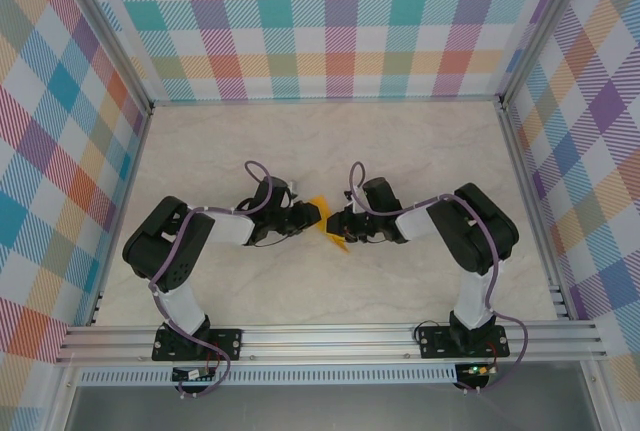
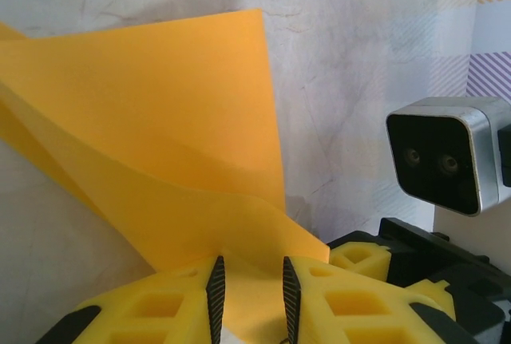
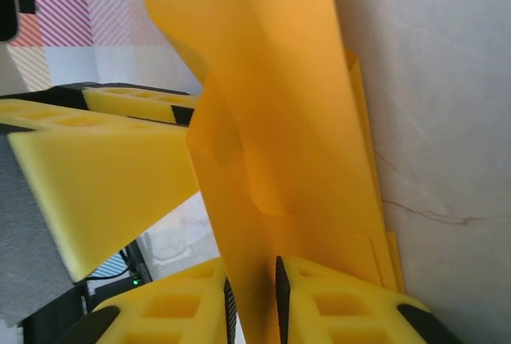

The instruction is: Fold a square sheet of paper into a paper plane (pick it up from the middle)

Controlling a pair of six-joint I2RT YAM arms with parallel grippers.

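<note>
Sheet of paper (image 1: 321, 213), orange-yellow, creased: standing mid-table (image 1: 300, 141) between both grippers. Left gripper (image 2: 251, 268) is part open at one edge. Right gripper (image 3: 252, 284) is straddling another; its grip is unclear.

pale marbled table (image 1: 330, 141), plaid walls (image 1: 330, 21)

One creased sheet of paper (image 2: 160, 120), one table (image 1: 300, 141), two robot arms (image 1: 175, 246) (image 1: 470, 231) and two sets of jaws.
</note>
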